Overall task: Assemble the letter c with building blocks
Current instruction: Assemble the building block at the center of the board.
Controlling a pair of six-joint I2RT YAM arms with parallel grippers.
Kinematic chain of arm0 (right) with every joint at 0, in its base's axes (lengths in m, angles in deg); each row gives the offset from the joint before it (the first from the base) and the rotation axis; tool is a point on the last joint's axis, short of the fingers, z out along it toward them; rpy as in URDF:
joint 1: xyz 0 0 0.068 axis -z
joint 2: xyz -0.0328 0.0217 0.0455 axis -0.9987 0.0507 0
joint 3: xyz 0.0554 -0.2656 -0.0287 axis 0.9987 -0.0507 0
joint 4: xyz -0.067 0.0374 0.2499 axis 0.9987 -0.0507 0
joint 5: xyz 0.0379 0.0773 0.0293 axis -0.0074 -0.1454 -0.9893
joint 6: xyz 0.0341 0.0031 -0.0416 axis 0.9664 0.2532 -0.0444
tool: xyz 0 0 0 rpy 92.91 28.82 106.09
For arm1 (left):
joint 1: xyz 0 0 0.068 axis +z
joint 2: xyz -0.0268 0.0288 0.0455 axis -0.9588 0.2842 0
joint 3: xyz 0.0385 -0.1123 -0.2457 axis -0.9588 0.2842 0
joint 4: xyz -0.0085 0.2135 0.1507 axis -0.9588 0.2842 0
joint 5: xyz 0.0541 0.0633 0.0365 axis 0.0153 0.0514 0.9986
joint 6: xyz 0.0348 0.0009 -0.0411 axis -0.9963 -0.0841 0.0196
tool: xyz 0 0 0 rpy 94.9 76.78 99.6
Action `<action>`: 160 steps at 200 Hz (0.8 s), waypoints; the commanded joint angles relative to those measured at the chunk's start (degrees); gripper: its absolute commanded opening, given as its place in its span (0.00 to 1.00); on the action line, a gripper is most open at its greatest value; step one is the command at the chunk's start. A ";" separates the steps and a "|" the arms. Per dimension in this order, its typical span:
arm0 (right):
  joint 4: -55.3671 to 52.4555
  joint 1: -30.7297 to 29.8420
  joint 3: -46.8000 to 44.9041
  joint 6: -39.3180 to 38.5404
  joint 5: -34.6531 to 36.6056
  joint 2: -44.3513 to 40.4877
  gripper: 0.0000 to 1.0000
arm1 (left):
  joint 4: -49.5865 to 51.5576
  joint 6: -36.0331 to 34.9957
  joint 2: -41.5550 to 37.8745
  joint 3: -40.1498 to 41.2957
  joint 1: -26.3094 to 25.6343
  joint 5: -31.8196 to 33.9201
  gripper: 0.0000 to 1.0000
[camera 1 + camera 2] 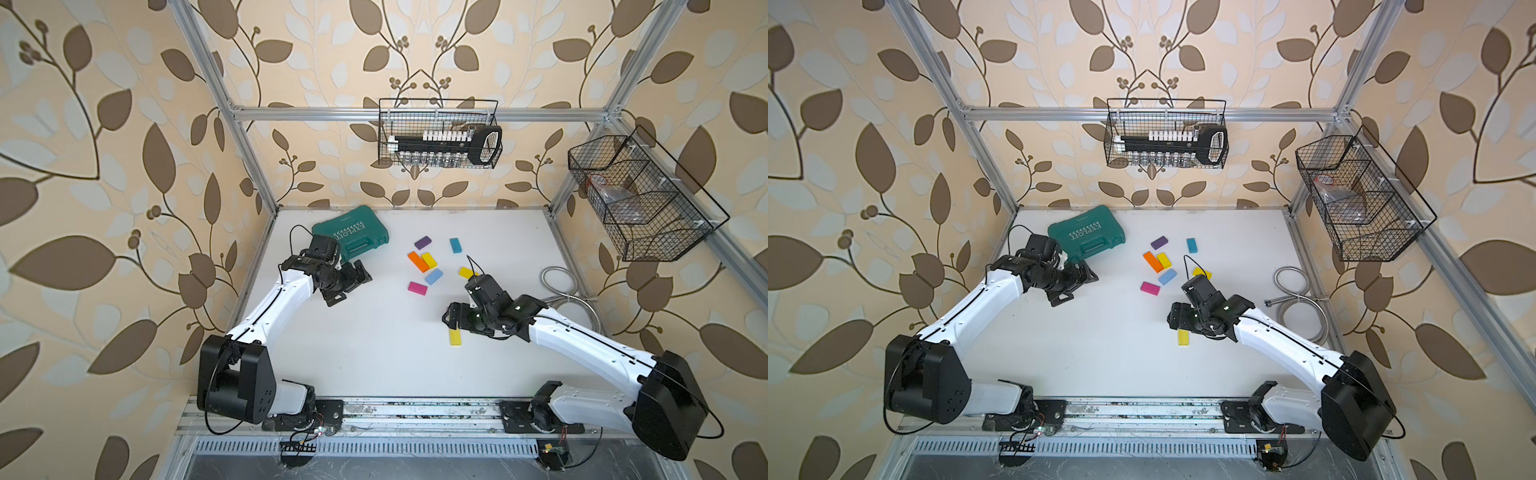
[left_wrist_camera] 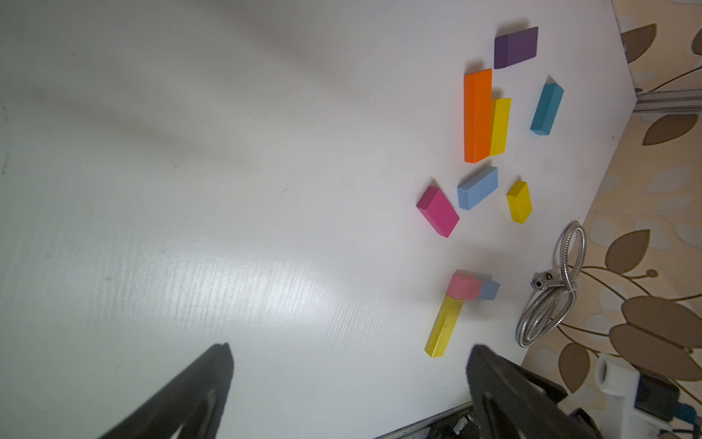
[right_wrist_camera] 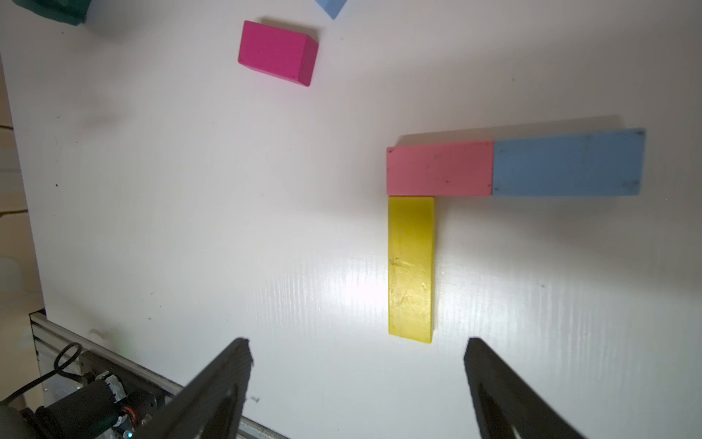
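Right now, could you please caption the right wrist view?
Open right gripper before yellow block, pink block, blue block forming an L.

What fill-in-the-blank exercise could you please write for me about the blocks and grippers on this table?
1. The pink block lies end to end with a ___ block.
2. The long yellow block meets the pink block at a ___ angle.
3. The orange block lies side by side with a ___ block.
4. The right gripper hovers with its jaws ___, holding nothing.

Missing words: light blue; right; yellow; open.
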 commanded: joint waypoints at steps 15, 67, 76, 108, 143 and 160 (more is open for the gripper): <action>3.54 1.19 -4.64 -0.26 -6.33 1.84 0.86 | -0.19 0.26 -1.14 -0.20 -0.55 0.77 0.99; 9.68 1.05 -8.78 2.30 -8.97 5.45 0.86 | 0.30 -0.10 -0.52 -1.25 -0.55 0.77 0.99; 10.23 1.03 -8.97 2.43 -9.30 6.03 0.86 | 0.31 -0.10 -0.52 -1.24 -0.55 0.83 0.99; 11.68 0.68 -8.81 2.92 -9.69 7.95 0.86 | 0.22 -0.14 -0.61 -1.02 -0.55 0.85 0.99; 12.93 0.23 -8.39 3.51 -9.96 9.82 0.86 | 0.05 -0.05 -0.72 -0.67 -0.56 0.95 0.99; 13.33 -0.15 -8.19 3.71 -9.88 10.42 0.86 | 0.05 -0.11 -0.70 -0.68 -0.55 0.95 0.99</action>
